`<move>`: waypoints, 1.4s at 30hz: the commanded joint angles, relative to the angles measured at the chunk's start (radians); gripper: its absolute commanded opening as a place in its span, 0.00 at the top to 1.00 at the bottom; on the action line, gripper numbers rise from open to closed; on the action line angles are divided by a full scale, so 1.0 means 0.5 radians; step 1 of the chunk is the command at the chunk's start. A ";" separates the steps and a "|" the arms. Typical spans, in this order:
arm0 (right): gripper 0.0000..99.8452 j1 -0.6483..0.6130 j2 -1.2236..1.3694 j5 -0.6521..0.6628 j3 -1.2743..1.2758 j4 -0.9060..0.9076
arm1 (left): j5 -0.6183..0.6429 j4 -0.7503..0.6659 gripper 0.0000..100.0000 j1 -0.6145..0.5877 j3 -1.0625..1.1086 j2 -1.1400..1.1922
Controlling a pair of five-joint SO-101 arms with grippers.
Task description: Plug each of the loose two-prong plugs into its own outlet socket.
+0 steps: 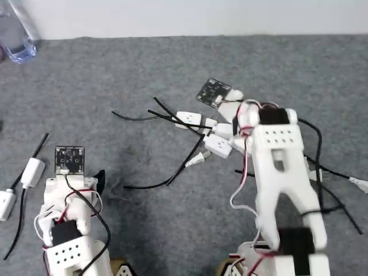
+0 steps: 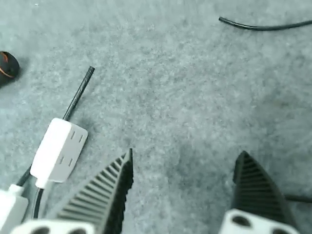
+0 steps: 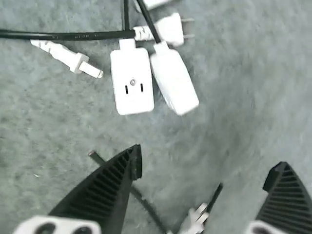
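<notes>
At the lower left of the high view, the left arm (image 1: 68,247) stood over a grey felt table (image 1: 172,230). Its wrist camera showed the left gripper (image 2: 185,163) spread wide above bare felt, with nothing between its ribbed black fingers (image 2: 117,183). Just beside that gripper lay a white strip socket (image 2: 59,150), face up with two pairs of slots showing, on a black cord (image 2: 78,92). In the high view this socket sat near the left edge of the frame, with a smaller white fitting (image 1: 7,202) below it toward the corner; whether that fitting was a plug or a socket could not be told. The right arm (image 1: 282,172) rose from the lower right of the frame toward the centre. The right gripper (image 3: 209,163) was likewise fully parted and empty above the felt. Near it lay a face-up socket (image 3: 131,80) with one pair of slots, touching a white block (image 3: 173,83) that showed a plain face. A two-prong plug (image 3: 66,54) lay loose just beside the socket, prongs bare, and a second plug (image 3: 168,29) rested close to the block. In the high view this cluster occupied the centre of the frame among tangled cords (image 1: 144,187). A clear bottle (image 1: 14,37) stood at the upper left corner.
</notes>
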 commanded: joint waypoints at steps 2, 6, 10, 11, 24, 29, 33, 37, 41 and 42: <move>0.62 -0.032 0.226 0.252 -0.233 0.026 | 0.018 0.015 0.69 0.068 0.038 -0.132; 0.62 -0.072 0.529 0.344 -0.436 0.032 | 0.009 0.077 0.69 0.071 0.044 -0.196; 0.63 -0.084 0.793 0.353 -0.663 0.044 | 0.009 0.095 0.69 0.071 0.066 -0.255; 0.65 -0.084 0.852 0.353 -0.712 0.044 | 0.009 0.095 0.69 0.071 0.072 -0.270; 0.79 0.069 1.343 0.356 -1.071 0.041 | 0.009 0.098 0.69 0.071 0.081 -0.310; 0.87 0.063 1.453 0.353 -1.132 0.041 | 0.018 0.163 0.69 0.077 0.066 -0.313; 0.99 0.063 1.527 0.353 -1.135 0.026 | 0.055 0.181 0.69 0.080 0.051 -0.313; 0.99 0.057 1.514 0.341 -1.148 0.048 | 0.264 0.239 0.68 0.135 0.029 -0.313; 0.99 0.057 1.318 0.233 -1.209 0.164 | 0.267 0.242 0.68 0.141 0.029 -0.313; 0.99 0.057 1.254 0.212 -1.218 0.192 | 0.267 0.242 0.68 0.144 0.029 -0.313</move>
